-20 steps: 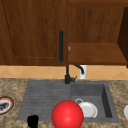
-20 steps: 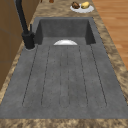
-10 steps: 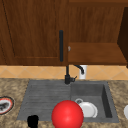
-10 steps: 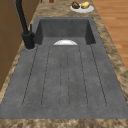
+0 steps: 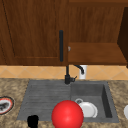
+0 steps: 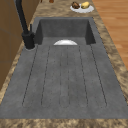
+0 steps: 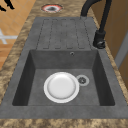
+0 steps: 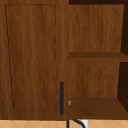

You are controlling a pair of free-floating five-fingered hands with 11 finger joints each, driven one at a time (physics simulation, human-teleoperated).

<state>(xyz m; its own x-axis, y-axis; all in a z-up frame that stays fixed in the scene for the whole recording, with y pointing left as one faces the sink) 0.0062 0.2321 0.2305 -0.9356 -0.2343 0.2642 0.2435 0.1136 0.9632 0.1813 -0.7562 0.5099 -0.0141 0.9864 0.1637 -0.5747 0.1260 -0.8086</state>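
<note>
My left hand (image 5: 32, 121) shows as a small black shape at the front edge of the drainboard (image 5: 45, 100), left of a large red ball (image 5: 67, 115). The ball overlaps the sink's front rim in the front view. Dark streaks of a hand (image 7: 7, 3) appear beyond the counter's front edge in the right side view. A white plate (image 7: 61, 87) lies flat in the sink basin (image 7: 35, 75) beside the drain (image 7: 82, 80); the same plate (image 5: 87, 109) sits just right of the ball.
A black faucet (image 5: 67, 75) stands behind the sink. A red-rimmed plate (image 5: 5, 105) lies on the left counter, and a plate of food (image 6: 81, 7) on the right counter. Above, the cabinet door (image 8: 32, 57) is closed beside open shelves (image 8: 96, 56).
</note>
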